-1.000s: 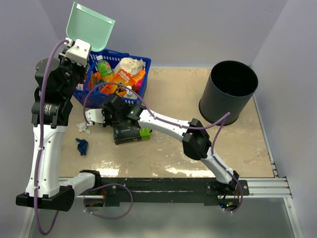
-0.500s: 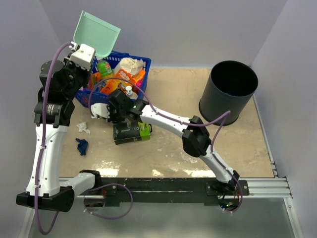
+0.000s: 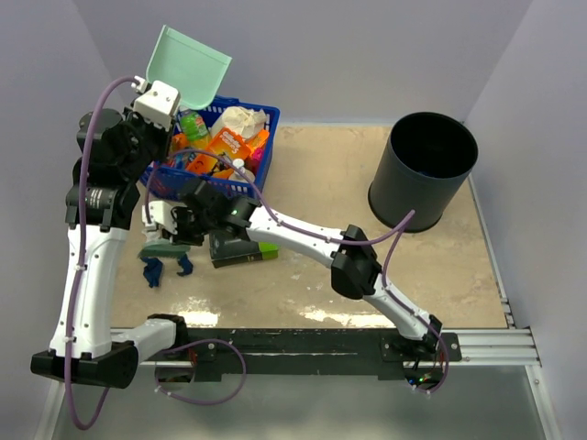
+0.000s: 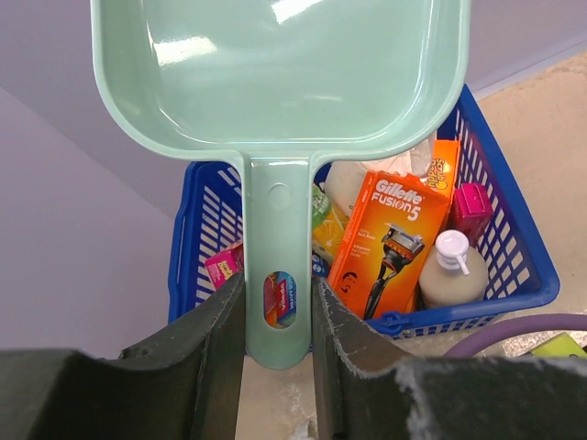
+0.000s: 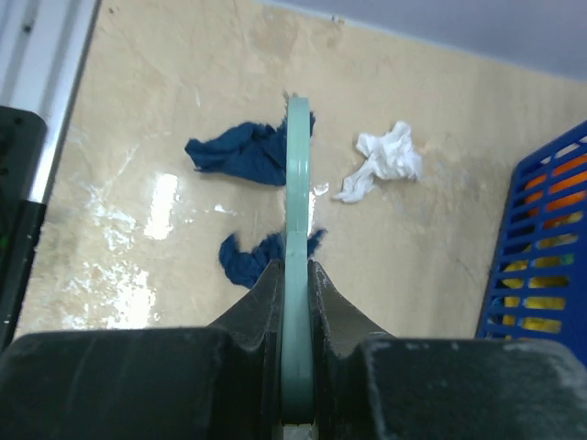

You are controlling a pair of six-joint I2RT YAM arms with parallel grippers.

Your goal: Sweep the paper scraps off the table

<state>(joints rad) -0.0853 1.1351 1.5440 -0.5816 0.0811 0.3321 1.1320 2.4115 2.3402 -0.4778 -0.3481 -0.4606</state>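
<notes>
Teal dustpan (image 4: 275, 82) aloft, brush (image 5: 296, 183) amid paper scraps (image 5: 243, 156)

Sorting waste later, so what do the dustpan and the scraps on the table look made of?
Dustpan: likely hard plastic, glossy mint green, glare on its smooth moulded pan. Scraps: matte and crumpled, blue and white; probably paper, though they could pass for cloth.

The table (image 3: 394, 275) carries blue and white paper scraps (image 5: 240, 154), a basket (image 4: 511, 247), box (image 3: 237, 247) and bin (image 3: 404, 197).
</notes>
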